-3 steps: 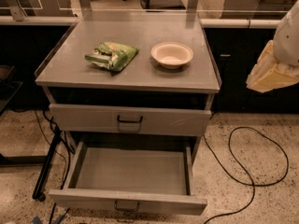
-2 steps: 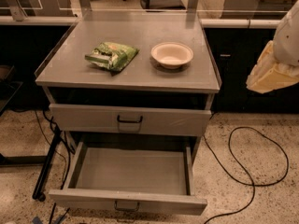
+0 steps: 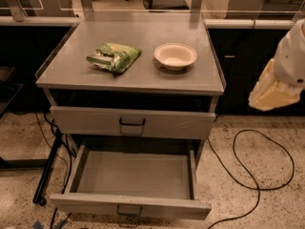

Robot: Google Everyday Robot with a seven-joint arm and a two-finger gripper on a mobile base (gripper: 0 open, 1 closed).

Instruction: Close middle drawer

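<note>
The grey metal cabinet (image 3: pixel 131 80) stands in the middle of the camera view. Its middle drawer (image 3: pixel 128 205) is pulled far out toward me. The drawer's wide shallow tray (image 3: pixel 133 174) is bare inside, and a small dark handle (image 3: pixel 129 210) sits at the centre of its low front panel. The top drawer (image 3: pixel 132 122) above it is pushed in, with a dark handle. The bottom drawer is hidden under the open one. Only a white arm part with a tan cover (image 3: pixel 279 80) shows at the right edge, well apart from the cabinet. The gripper itself is under the cover.
A green snack bag (image 3: pixel 114 56) and a white bowl (image 3: pixel 175 55) lie on the cabinet top. A black cable (image 3: pixel 257 168) loops on the speckled floor to the right. A black stand leg (image 3: pixel 47 171) and cables are at the left. Dark counters run behind.
</note>
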